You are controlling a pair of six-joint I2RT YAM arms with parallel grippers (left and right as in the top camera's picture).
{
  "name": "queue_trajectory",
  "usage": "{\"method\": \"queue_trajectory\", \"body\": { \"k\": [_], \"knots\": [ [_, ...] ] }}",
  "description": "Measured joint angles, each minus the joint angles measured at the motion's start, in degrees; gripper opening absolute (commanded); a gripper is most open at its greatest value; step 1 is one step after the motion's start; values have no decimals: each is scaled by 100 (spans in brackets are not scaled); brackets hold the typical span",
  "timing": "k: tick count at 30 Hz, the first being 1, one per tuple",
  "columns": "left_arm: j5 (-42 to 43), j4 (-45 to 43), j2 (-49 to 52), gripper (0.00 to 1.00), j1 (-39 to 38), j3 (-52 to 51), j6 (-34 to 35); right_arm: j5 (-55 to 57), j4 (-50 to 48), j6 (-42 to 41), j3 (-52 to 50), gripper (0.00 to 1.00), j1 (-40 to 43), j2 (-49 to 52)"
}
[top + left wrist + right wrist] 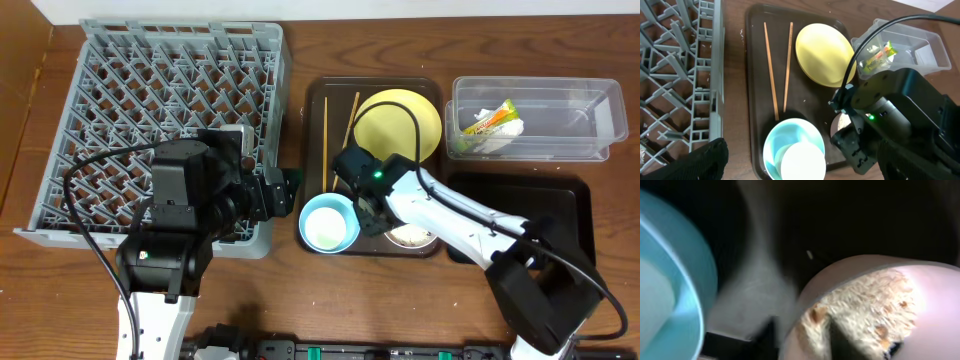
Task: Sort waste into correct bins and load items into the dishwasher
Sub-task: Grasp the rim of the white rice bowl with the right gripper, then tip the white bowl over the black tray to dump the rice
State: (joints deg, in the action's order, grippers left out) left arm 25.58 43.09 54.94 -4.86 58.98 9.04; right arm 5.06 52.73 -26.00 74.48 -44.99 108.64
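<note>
Item in hand: white bowl (875,305), round, mouth up, no long axis, bearing loose crumbs (865,300); it stands at the near right corner of the brown tray (338,170), just beside the light blue bowl (310,208), which holds the small white cup (323,232). Right tool (375,210): directly over the white bowl's left rim. In the blurred wrist view dark fingers seem to stand one inside and one outside the wall, but whether they pinch it or stand spread I cannot tell. Left tool (288,188): at the right edge of the grey rack (170,100), farther from the bowl – it is open and empty. Judgement: the right arm is the nearer, and the crumbs' likely destinations, black tray (560,200) and clear tub (600,110), both lie to its right. Chopsticks (325,140): roughly parallel, long axis running away from the robot.
</note>
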Motion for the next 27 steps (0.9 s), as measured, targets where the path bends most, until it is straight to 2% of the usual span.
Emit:
{"method": "queue_trajectory", "body": {
  "k": [1, 3, 4, 5, 7, 9, 10, 20, 27],
  "knots": [
    [0, 0, 0, 95, 0, 0, 0, -11, -68, -11, -31, 6, 11, 2],
    [0, 0, 0, 95, 0, 0, 0, -4, -96, -50, -61, 31, 13, 7],
    [0, 0, 0, 95, 0, 0, 0, 0, -127, -63, -74, 32, 13, 7],
    [0, 0, 0, 95, 0, 0, 0, 2, -157, -59, -87, 25, 13, 9],
    [0, 0, 0, 95, 0, 0, 0, 9, -249, -85, -149, 18, 13, 9],
    [0, 2, 0, 95, 0, 0, 0, 15, -398, -79, -262, 3, 13, 9],
    [0, 0, 0, 95, 0, 0, 0, 15, -431, -70, -319, 1, 13, 9],
    [0, 0, 0, 95, 0, 0, -2, -68, -109, -125, -199, 1, 236, -72],
    [0, 0, 0, 95, 0, 0, 0, -1115, -424, -354, -120, 1, 872, -1196]
  ]
}}
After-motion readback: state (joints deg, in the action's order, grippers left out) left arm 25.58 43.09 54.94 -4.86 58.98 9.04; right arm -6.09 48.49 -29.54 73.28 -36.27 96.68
